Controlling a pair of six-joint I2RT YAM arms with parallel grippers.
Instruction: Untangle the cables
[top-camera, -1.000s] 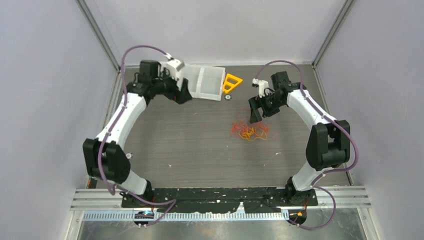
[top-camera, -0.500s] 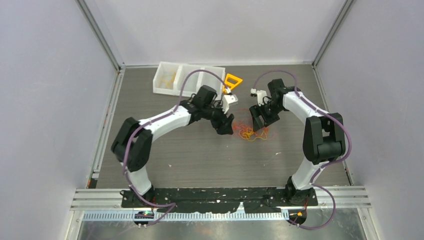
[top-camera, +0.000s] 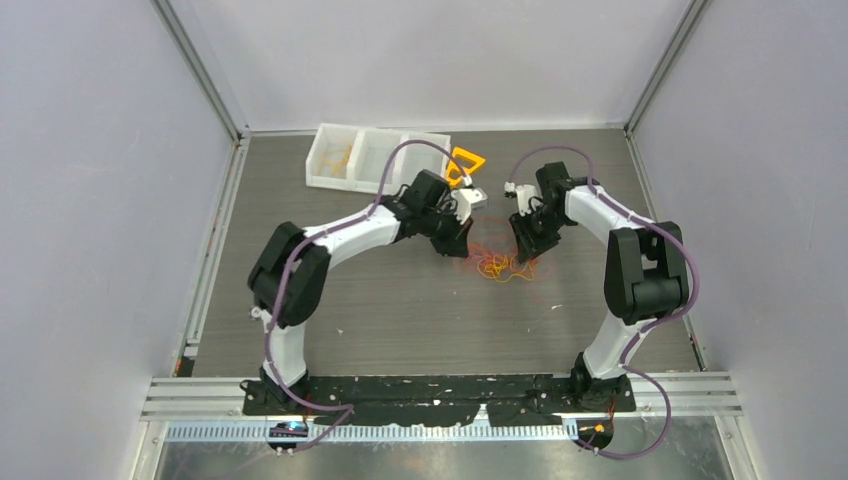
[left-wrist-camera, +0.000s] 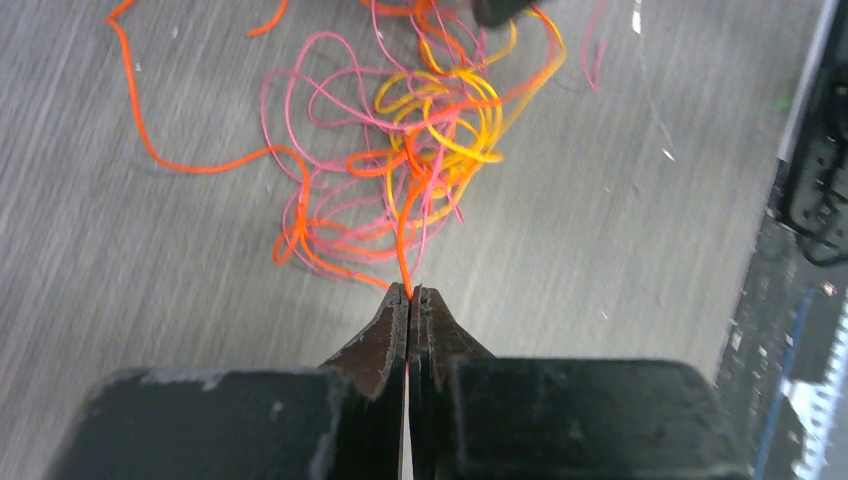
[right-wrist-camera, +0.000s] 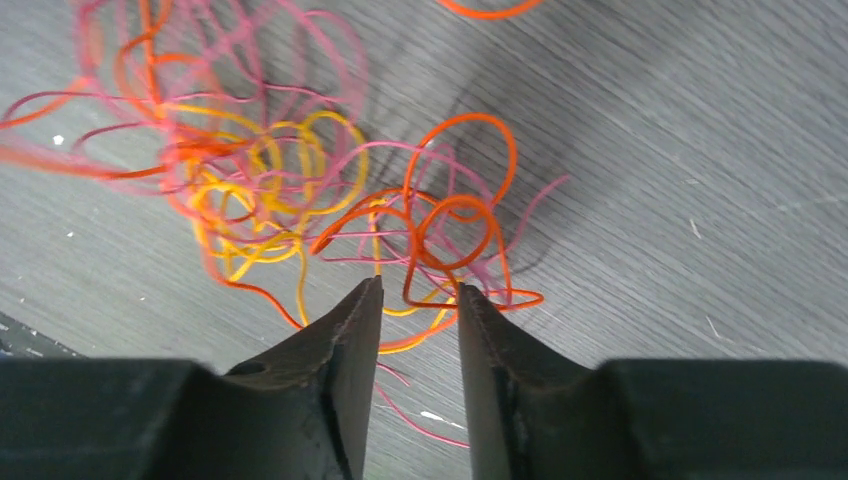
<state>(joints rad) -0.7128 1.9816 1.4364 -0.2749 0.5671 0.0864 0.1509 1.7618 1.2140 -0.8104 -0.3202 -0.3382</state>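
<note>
A white three-compartment tray (top-camera: 362, 133) sits at the far edge of the grey wood-grain table (top-camera: 400, 300), with an orange-yellow plastic triangle (top-camera: 470, 156) just beside it.

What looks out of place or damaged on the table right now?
Nothing looks spilled or damaged. The only mess is the clump of thin orange, yellow and pink wire strands, tangled together; the left gripper is shut on one orange strand of it.

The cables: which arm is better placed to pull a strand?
Likely left: the left gripper is shut on an orange strand of the cables; the right gripper stands open, gripping nothing.
</note>
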